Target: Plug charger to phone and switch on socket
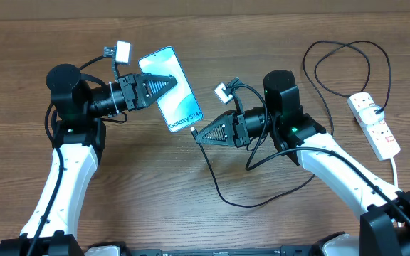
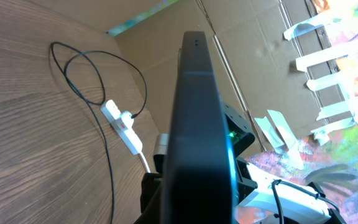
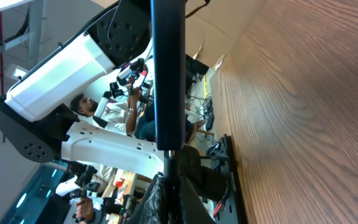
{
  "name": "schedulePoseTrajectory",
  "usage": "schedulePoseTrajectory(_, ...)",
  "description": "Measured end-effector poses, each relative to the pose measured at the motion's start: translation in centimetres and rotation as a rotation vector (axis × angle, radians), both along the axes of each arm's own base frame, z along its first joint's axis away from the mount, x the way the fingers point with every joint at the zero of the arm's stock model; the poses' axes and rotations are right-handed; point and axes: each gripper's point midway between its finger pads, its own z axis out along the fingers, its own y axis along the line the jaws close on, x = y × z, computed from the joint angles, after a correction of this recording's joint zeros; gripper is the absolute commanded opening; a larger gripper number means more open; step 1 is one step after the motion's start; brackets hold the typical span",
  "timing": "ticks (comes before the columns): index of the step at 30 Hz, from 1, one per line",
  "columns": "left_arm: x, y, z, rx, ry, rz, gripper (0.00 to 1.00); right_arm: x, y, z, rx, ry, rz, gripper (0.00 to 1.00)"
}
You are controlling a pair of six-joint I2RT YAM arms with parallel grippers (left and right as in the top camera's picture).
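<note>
My left gripper clamps the phone. At its 5 o'clock, my right gripper pinches the charger. The socket lies at 3 o'clock.

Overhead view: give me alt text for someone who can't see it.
The left gripper holds the lit phone over a wooden table, while the right gripper holds the charger tip at the phone's lower edge. Its black cable loops to the white socket on the right.
</note>
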Motion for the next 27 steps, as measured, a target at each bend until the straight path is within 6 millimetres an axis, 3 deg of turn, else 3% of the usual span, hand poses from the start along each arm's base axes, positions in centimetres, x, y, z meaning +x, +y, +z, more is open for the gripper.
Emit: schedulePoseTrajectory(27, -0.07, -0.86, -0.31, 0.002, 0.019, -0.005, 0.04, 0.13, 0.04, -0.03, -0.001, -0.007, -0.007, 0.04)
